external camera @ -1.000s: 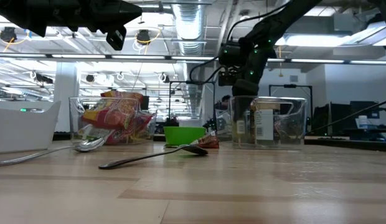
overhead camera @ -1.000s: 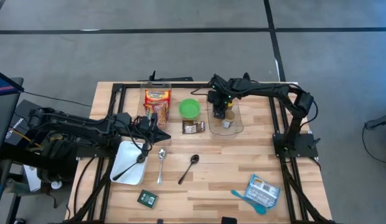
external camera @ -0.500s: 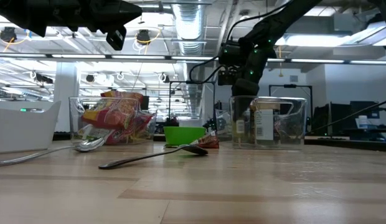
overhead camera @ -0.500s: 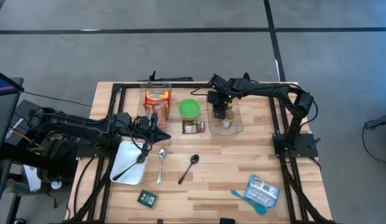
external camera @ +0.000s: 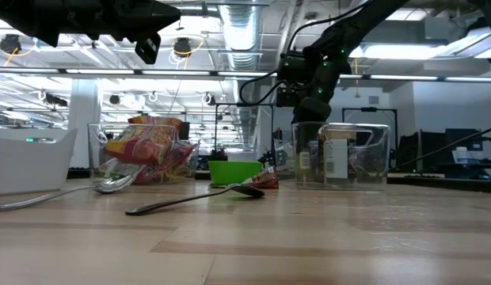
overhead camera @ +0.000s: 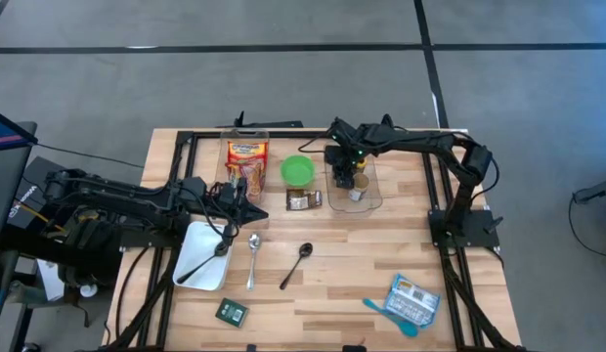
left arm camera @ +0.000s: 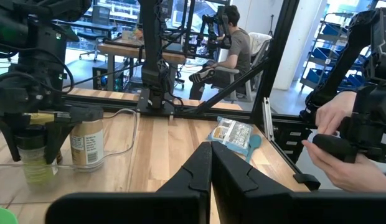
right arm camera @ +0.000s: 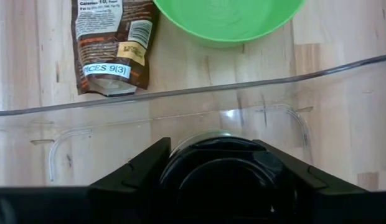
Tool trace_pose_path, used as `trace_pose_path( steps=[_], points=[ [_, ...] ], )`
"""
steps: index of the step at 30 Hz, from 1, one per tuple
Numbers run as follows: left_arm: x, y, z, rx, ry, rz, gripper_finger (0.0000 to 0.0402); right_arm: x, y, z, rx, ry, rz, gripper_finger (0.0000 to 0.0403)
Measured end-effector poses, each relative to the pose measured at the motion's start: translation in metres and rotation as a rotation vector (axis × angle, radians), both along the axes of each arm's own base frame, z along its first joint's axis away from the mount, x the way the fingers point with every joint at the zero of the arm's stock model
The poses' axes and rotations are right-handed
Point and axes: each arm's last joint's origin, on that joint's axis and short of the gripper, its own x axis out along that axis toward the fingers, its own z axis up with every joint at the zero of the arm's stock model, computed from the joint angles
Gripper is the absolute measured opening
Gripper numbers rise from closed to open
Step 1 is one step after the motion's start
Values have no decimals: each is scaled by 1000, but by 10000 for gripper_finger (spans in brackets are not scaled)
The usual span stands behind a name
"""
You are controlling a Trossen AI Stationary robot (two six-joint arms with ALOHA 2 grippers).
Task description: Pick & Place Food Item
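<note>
A clear bin [overhead camera: 369, 200] at the table's far right holds two black-lidded jars: a greenish one [left arm camera: 32, 163] and a tan one [left arm camera: 87, 144]. My right gripper [overhead camera: 345, 174] reaches down into the bin, its fingers either side of the greenish jar's black lid [right arm camera: 227, 171]. In the low view this jar [external camera: 305, 162] stands upright inside the bin wall, below the gripper [external camera: 307, 111]. My left gripper [left arm camera: 210, 163] hangs shut and level above the table's left part [overhead camera: 256, 207], holding nothing. My right gripper holds the greenish jar by its black lid, one finger [right arm camera: 140, 167] against each opposite side of the lid's rim [right arm camera: 180, 163]. The fingers come steeply from above, slanting from the table's right. The jar stays upright inside the bin; whether its base is off the bin's floor I cannot tell.
A green bowl [overhead camera: 297, 171] and a brown packet [overhead camera: 304, 200] lie left of the bin. Another clear bin holds a chips bag [overhead camera: 246, 156]. A white tray [overhead camera: 203, 256], two spoons [overhead camera: 253, 256], [overhead camera: 297, 264] and a blue packet [overhead camera: 411, 301] lie nearer. A person's hands [left arm camera: 336, 140] show beyond the table's near edge.
</note>
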Motion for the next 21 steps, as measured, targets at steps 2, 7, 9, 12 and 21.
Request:
trace_pose_path(
  steps=[2,7,9,12,21],
  points=[
    [0,0,0,0,0,0,1,0,0,0,0,0,1,208],
    [0,0,0,0,0,0,1,1,1,0,-1,1,4,224],
    [0,0,0,0,0,0,1,1,1,0,-1,0,5,229],
    [0,0,0,0,0,0,1,1,1,0,-4,0,5,233],
    [0,0,0,0,0,0,1,2,1,1,-15,-7,2,234]
  ],
)
